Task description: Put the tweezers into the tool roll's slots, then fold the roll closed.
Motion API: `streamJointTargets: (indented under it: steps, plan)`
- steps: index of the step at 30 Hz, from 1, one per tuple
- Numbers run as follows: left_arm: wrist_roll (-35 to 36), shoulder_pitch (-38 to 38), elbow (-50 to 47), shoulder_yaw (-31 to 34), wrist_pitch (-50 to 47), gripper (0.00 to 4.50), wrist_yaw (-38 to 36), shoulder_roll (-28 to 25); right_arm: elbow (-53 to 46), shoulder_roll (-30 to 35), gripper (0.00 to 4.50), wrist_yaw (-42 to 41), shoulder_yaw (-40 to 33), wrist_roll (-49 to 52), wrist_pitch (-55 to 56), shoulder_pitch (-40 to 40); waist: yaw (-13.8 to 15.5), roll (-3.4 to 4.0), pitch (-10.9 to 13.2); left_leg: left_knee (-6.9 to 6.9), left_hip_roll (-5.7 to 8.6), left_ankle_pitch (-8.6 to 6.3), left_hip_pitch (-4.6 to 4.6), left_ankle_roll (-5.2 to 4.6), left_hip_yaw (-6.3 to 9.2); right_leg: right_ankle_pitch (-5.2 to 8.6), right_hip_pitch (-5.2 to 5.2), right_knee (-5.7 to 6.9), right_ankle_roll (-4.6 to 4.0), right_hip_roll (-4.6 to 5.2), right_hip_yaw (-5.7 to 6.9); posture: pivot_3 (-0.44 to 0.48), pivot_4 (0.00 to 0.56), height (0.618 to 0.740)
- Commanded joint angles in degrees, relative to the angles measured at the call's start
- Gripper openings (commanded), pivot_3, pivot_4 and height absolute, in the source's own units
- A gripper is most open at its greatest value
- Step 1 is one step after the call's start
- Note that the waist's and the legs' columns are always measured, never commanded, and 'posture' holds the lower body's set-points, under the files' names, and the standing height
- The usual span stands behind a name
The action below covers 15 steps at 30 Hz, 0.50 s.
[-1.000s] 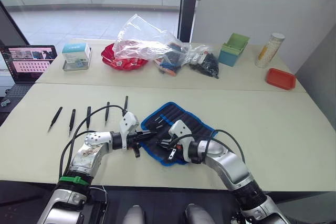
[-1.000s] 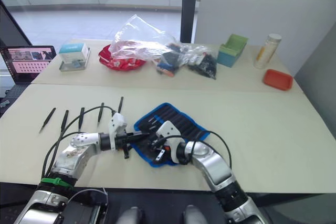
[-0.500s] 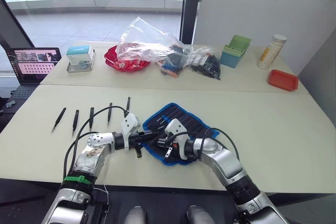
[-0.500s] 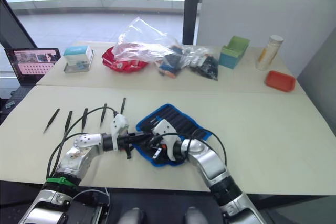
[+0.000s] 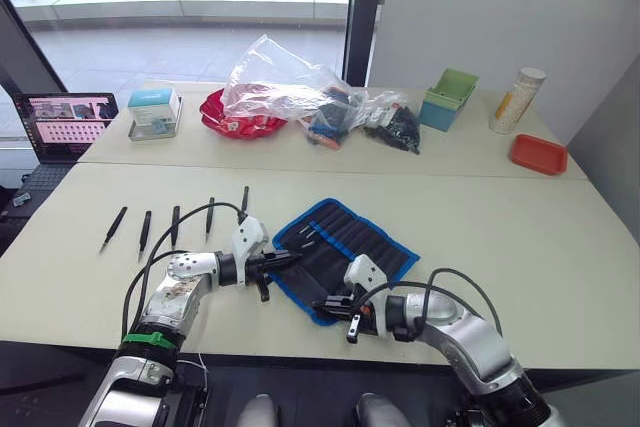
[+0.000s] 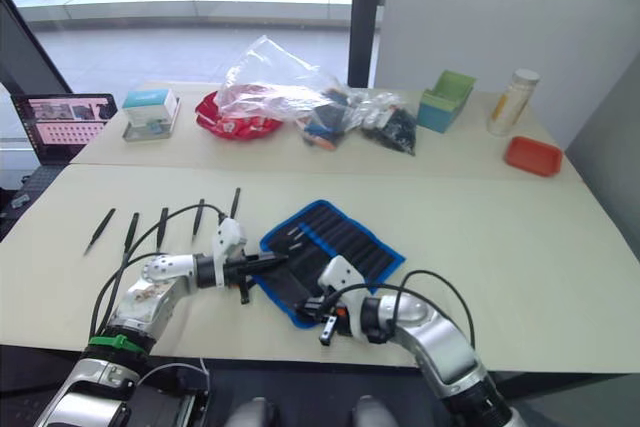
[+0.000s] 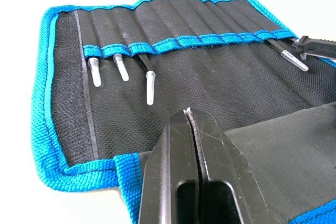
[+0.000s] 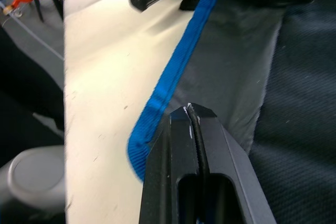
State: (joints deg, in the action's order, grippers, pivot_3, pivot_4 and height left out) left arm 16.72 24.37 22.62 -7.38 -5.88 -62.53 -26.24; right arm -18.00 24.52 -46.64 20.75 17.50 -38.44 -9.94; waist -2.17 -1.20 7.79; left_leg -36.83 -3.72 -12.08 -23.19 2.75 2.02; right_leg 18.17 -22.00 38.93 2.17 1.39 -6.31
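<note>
A: Right wrist view: right gripper (image 8: 190, 109) has its two fingers pressed flat together, nothing pinched between them, tip over the blue edging at the near corner of the tool roll (image 5: 340, 252).

B: And the left?

A: Left gripper (image 7: 189, 113) likewise closed on nothing, tip resting over the roll's left part, on the black inner fabric.

B: Roll position?

A: It lies open and flat on the near table (image 5: 520, 247), close to the front edge, middle. The slots (image 7: 173, 43) run across the inner face under a blue band; a few silver-tipped tools sit in them.

B: Tweezers?

A: Five tweezers (image 5: 175, 223) lie in a row on the bare top, left of the roll, apart from it.

B: Farther back?

A: Second table: laptop (image 5: 65, 119) at the left end, red bowl (image 5: 235, 119) under a clear plastic bag (image 5: 285, 87), green box (image 5: 447, 97), red tray (image 5: 538, 153) at the right.
</note>
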Motion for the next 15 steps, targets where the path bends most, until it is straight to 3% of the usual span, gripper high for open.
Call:
streamJointTargets:
  steps: [1,10,15]
  plan:
    - [-2.07,-0.99,3.55,-0.23,-0.65,0.03,-0.08,-0.51,0.5,1.8,0.0,-0.38,1.19,1.09,-4.19,3.0,0.03,-0.01,-0.01,0.0,0.0,0.0,0.0,0.0,0.0,0.0,0.01,-0.01,0.0,0.0,-0.01,0.0,0.15,0.723]
    - [-1.43,0.1,4.04,0.42,0.68,0.03,-1.01,-0.26,1.0,0.34,0.0,0.27,-0.34,1.13,0.81,0.35,-0.04,-0.02,-0.02,0.01,-0.01,0.0,0.02,0.0,0.0,0.01,0.02,-0.04,0.01,-0.02,-0.02,0.0,0.15,0.723]
    - [5.63,1.14,-4.51,4.98,-3.65,0.03,-2.15,-0.06,-4.23,-2.42,0.0,-0.36,-6.34,7.98,1.35,-2.55,-0.29,-0.11,0.21,0.01,-0.03,0.01,-0.28,0.0,0.01,0.02,-0.24,-0.03,0.01,-0.1,-0.11,0.0,0.15,0.723]
